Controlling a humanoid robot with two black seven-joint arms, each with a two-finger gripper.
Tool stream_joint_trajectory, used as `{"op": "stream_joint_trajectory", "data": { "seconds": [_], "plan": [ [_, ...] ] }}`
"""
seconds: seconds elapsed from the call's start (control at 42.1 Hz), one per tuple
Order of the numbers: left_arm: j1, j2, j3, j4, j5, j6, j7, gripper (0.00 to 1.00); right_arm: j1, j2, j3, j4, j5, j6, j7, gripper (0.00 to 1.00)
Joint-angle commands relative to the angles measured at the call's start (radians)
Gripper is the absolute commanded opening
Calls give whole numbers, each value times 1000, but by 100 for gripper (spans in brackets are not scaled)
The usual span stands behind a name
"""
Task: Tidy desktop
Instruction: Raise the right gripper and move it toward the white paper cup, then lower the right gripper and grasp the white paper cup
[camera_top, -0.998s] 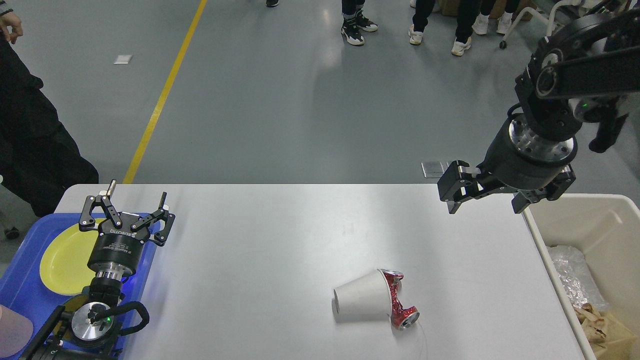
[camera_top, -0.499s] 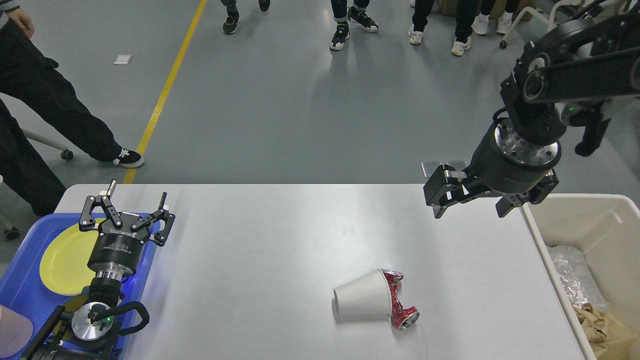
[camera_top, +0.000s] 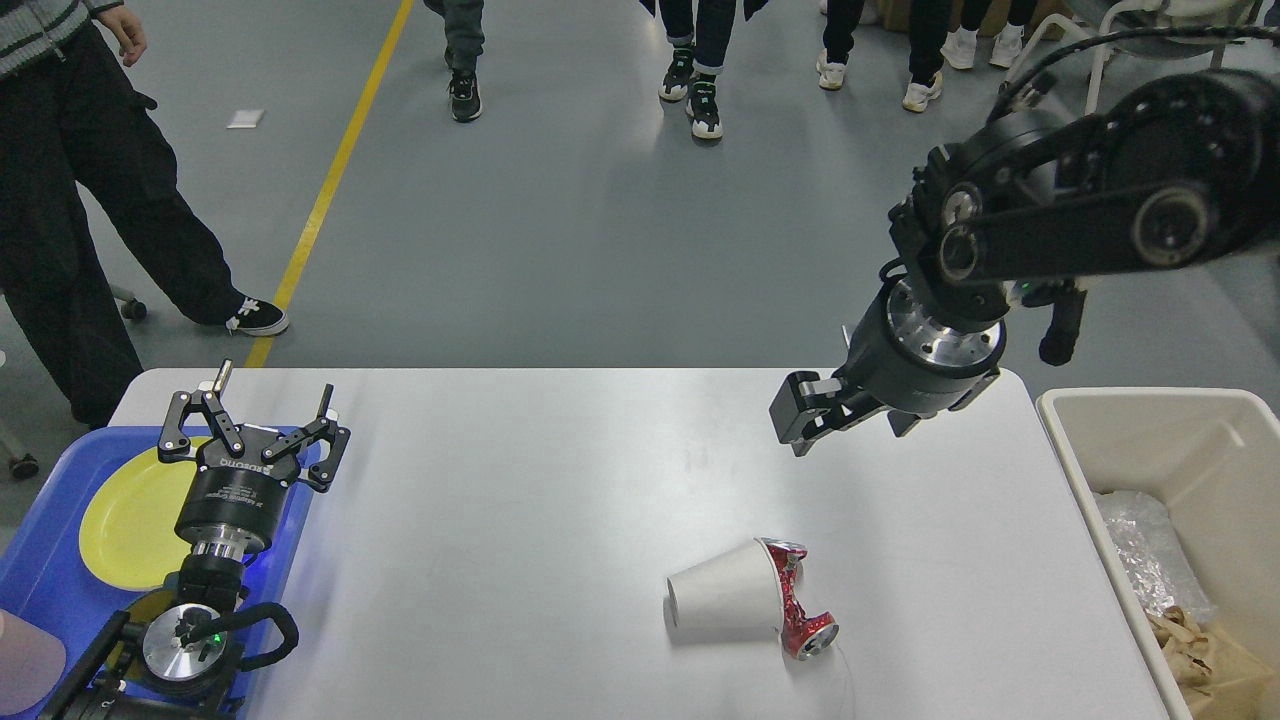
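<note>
The desktop (camera_top: 520, 520), a large white tabletop with rounded corners, fills the lower middle of the head view. Lying on it, toward its near right part, is a white paper cup (camera_top: 722, 600) on its side, mouth pointing right. A crushed red drink can (camera_top: 800, 600) touches the cup's mouth end and curves down to the right of it (its silver end faces the viewer).

Above the desktop, beyond the cup and nearer the far right corner, hangs the right gripper (camera_top: 840, 425), clear of the surface and well apart from cup and can. One dark finger shows at its left side; the other is partly hidden behind the round wrist body, well apart from the first, so the fingers are spread.

At the desktop's left edge, the left gripper (camera_top: 255, 420) points away from the viewer, its two linkage fingers spread wide with nothing between them. It sits over the boundary between the desktop and a blue plastic tray (camera_top: 40, 590) just beside the left edge. A yellow plate (camera_top: 125, 520) lies in that tray, partly covered by the gripper.

Just beside the desktop's right edge stands a cream rectangular bin (camera_top: 1130, 400) holding crumpled clear plastic (camera_top: 1150, 560) and brown paper scraps (camera_top: 1200, 650).

Beyond the desktop's far edge is grey floor with a yellow line (camera_top: 330, 190); people's legs (camera_top: 690, 60) stand there.
</note>
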Motion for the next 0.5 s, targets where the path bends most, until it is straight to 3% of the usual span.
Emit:
{"op": "stream_joint_trajectory", "data": {
  "seconds": [0.0,0.475],
  "plan": [
    [0,0,0,0,0,0,0,96,-91,37,78,-15,-240,-7,3,88],
    [0,0,0,0,0,0,0,96,-369,180,169,-23,-862,-13,9,88]
  ]
}}
